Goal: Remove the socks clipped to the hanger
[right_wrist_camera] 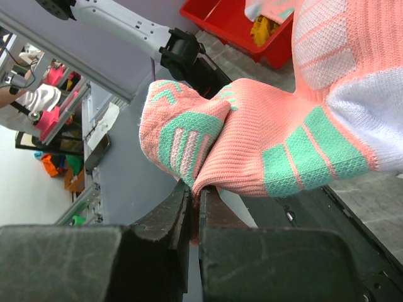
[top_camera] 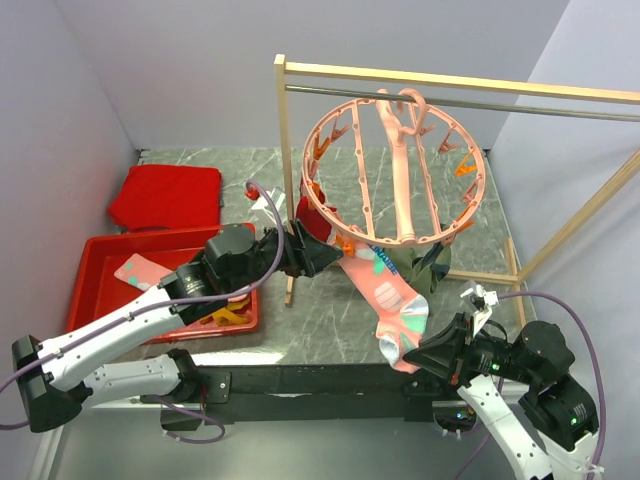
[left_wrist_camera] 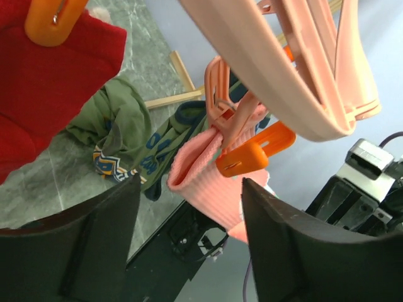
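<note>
The salmon-pink round hanger (top_camera: pixel 313 205) hangs tilted from the rail by its hook. A pink sock with teal marks (top_camera: pixel 385 292) hangs from it, its cuff (left_wrist_camera: pixel 198 170) held by an orange clip (left_wrist_camera: pixel 250 155). My right gripper (top_camera: pixel 413 356) is shut on the sock's toe (right_wrist_camera: pixel 189 135), with its jaws (right_wrist_camera: pixel 196 196) pinching the fabric near the table's front edge. My left gripper (top_camera: pixel 318 256) is open at the hanger's lower left rim, its fingers (left_wrist_camera: pixel 189 186) on either side below the clip and cuff. A red sock (left_wrist_camera: pixel 44 94) hangs from another clip (left_wrist_camera: pixel 53 17). A dark olive green sock (left_wrist_camera: pixel 123 129) hangs from the hanger.
A red tray (top_camera: pixel 98 252) at the left holds a pink sock (top_camera: pixel 140 271) and a yellow sock (top_camera: pixel 226 312). A flat red slab (top_camera: pixel 165 195) lies behind it. The wooden rack (top_camera: pixel 283 150) with its metal rail (top_camera: pixel 520 100) frames the hanger.
</note>
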Tool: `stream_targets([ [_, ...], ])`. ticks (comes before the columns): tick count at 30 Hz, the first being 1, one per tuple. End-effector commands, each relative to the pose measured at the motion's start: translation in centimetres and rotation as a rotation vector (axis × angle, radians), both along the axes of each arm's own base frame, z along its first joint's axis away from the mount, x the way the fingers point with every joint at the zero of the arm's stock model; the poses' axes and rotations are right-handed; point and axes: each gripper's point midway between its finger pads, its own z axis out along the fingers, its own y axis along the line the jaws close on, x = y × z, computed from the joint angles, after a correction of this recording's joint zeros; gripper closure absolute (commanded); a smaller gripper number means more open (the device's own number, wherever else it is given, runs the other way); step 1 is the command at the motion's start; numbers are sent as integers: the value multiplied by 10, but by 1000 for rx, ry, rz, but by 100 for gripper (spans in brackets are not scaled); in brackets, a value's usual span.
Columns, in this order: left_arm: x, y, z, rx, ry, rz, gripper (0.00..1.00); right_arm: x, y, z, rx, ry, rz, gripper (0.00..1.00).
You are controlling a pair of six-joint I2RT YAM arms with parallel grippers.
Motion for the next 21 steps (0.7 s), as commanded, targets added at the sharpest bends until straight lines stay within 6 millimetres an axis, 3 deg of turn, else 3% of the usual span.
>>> stream_targets([
  [1, -3, -3, 19, -64, -35, -26, 35, -2, -2, 11, 14, -44, 2, 100],
  [10, 2, -9, 25, -60, -51, -27, 64, -3, -3, 11, 9, -40, 1, 100],
  [12, 2, -9, 27, -56, -56, -26, 78, -3, -2, 11, 10, -40, 1, 100],
  [15, 1, -10, 31, -45, -60, -38, 86, -2, -2, 10, 9, -34, 2, 100],
  [16, 2, -11, 32, -38, -59, -41, 95, -1, -2, 10, 6, -36, 1, 89],
  [18, 0, -12, 38, -26, -61, -56, 98, 1, -1, 10, 3, -38, -4, 74],
  [19, -1, -14, 39, -20, -65, -66, 99, 4, -2, 11, -2, -45, -21, 58],
  [21, -5, -16, 46, -27, -71, -93, 99, 11, -4, 10, -22, -34, -54, 47],
])
